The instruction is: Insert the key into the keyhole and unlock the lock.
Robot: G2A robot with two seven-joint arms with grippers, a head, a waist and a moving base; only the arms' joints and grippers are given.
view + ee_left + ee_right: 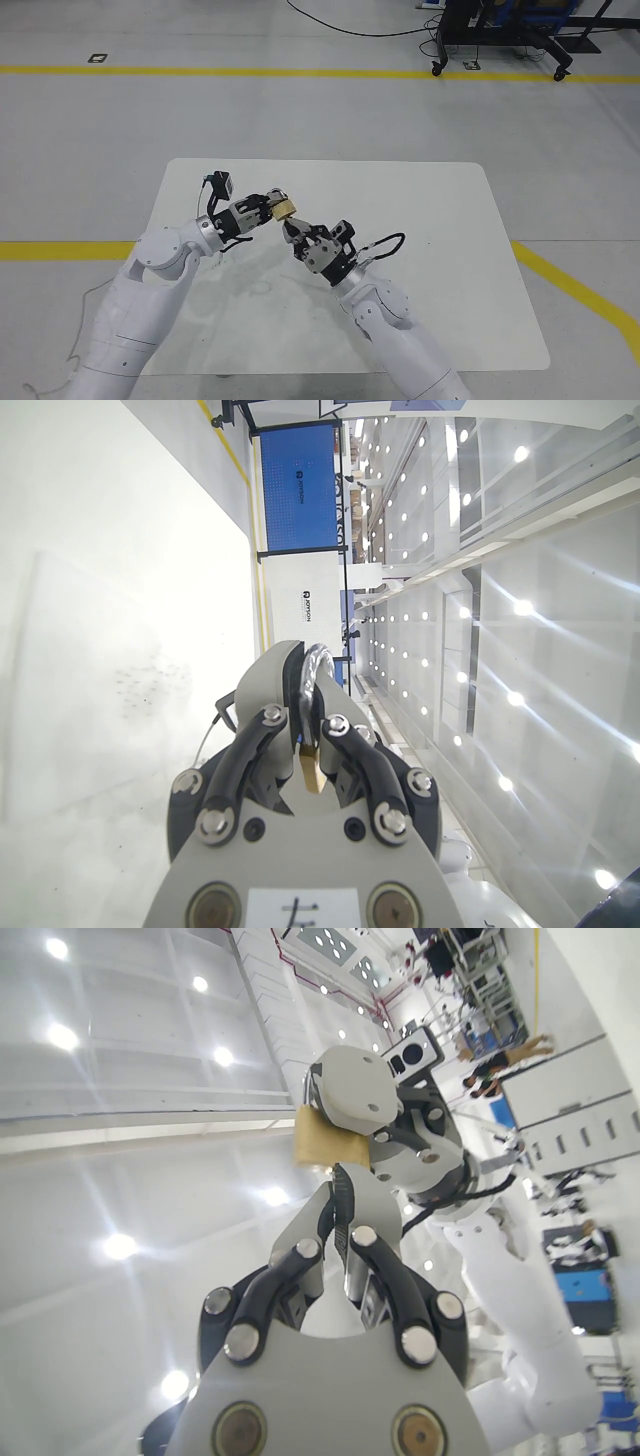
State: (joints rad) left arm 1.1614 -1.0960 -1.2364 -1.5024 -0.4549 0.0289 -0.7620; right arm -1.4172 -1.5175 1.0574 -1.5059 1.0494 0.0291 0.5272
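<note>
Over a white table [450, 250] on yellow-lined floor [300, 110], left hand [272, 200] clamps lock [285, 208]; right hand [295, 232] seemingly pinches key [333, 1172].

The key was hidden between the fingers of the right end effector [339, 1179], so whether its tip had entered the lock [327, 1145] could not be told. The left end effector [307, 667] covered most of the lock's shackle, leaving one curved bit and a brass sliver. From above, the lock was too small for detail.
</note>
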